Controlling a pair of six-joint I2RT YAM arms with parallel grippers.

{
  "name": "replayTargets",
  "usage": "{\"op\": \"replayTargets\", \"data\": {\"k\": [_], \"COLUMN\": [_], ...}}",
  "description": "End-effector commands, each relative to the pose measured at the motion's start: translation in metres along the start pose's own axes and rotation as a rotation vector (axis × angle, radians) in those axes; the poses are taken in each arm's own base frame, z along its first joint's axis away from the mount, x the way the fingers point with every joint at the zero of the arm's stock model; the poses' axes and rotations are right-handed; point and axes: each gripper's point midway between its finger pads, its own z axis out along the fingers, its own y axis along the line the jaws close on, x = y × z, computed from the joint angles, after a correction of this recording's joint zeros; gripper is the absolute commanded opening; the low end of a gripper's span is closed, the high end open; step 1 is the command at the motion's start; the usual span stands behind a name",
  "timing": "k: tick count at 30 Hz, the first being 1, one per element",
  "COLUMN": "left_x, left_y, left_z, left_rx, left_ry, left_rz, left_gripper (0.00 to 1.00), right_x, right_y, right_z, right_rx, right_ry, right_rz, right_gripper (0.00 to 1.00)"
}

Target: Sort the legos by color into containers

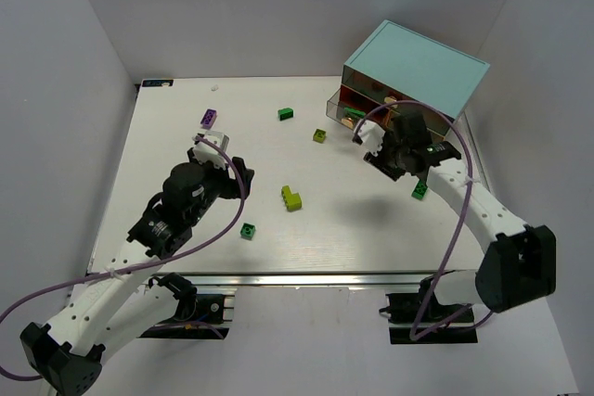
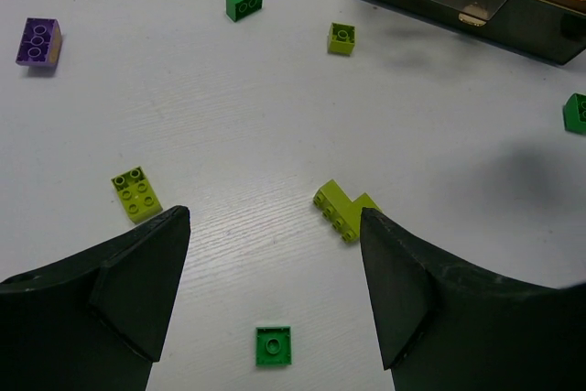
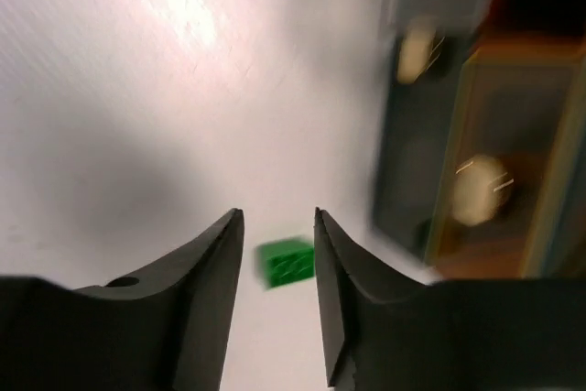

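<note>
The left gripper [image 2: 275, 217] is open wide, far from the cabinet [image 1: 418, 67]. The right gripper [image 3: 279, 217], close by the cabinet, shows a small empty gap. The legos [image 1: 292, 198] lie scattered before the cabinet.

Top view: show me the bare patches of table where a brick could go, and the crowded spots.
Barest: the near-right table, between the lime L-shaped brick and the right arm. Also the far strip behind the purple brick and dark green brick. Crowded: in front of the cabinet, where the right gripper hovers.
</note>
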Motion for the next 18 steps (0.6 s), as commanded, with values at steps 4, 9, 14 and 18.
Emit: {"op": "replayTargets", "data": {"k": [4, 9, 14, 18], "left_x": [-0.005, -0.008, -0.01, -0.011], "left_y": [-0.002, -0.003, -0.004, -0.005], "left_z": [-0.005, -0.008, -0.009, -0.01], "left_rx": [0.021, 0.027, 0.035, 0.038], "left_ry": [-0.025, -0.041, -0.044, -0.049], "left_rz": [-0.007, -0.011, -0.013, -0.016], "left_gripper": [0.84, 0.84, 0.84, 0.84], "right_x": [0.053, 0.089, 0.118, 0.138], "right_y": [0.024, 0.014, 0.0, -0.005], "right_z": [-0.012, -0.006, -0.001, 0.007], "right_rx": [0.087, 0.291, 0.45, 0.498], "right_ry": [0.155, 0.23, 0.309, 0.361], "right_rz": [0.405, 0.579, 0.704, 0.789], "right_gripper": [0.83, 0.89, 0.83, 0.79]}}
